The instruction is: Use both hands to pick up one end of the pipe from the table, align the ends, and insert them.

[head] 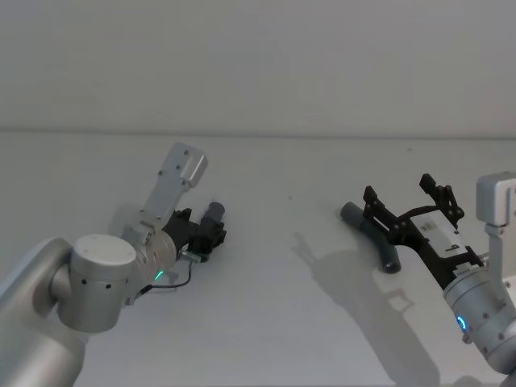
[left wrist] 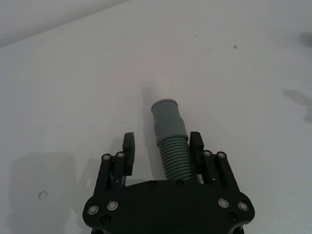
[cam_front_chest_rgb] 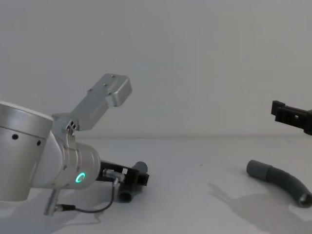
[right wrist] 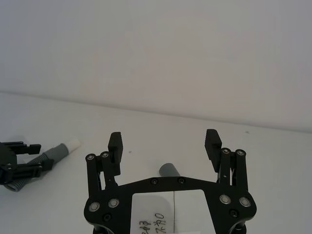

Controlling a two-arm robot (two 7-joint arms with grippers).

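The shorter pipe piece (left wrist: 174, 158) lies on the table (head: 282, 322), its grey cuff (left wrist: 168, 116) and white tip (left wrist: 159, 90) pointing away from the wrist. My left gripper (left wrist: 162, 145) straddles its ribbed part, open; one finger (left wrist: 196, 144) is against the hose and the other stands off. In the head view this gripper (head: 211, 230) is low at left of centre. The longer piece (head: 372, 232) lies to the right, also seen in the chest view (cam_front_chest_rgb: 280, 180). My right gripper (head: 405, 196) hovers open above it, with its cuff (right wrist: 170, 170) showing below the jaws.
A pale wall rises behind the table's far edge (head: 258, 133). A black cable (cam_front_chest_rgb: 87, 209) loops under the left wrist. A broad bare stretch of table (head: 282, 242) separates the two pieces.
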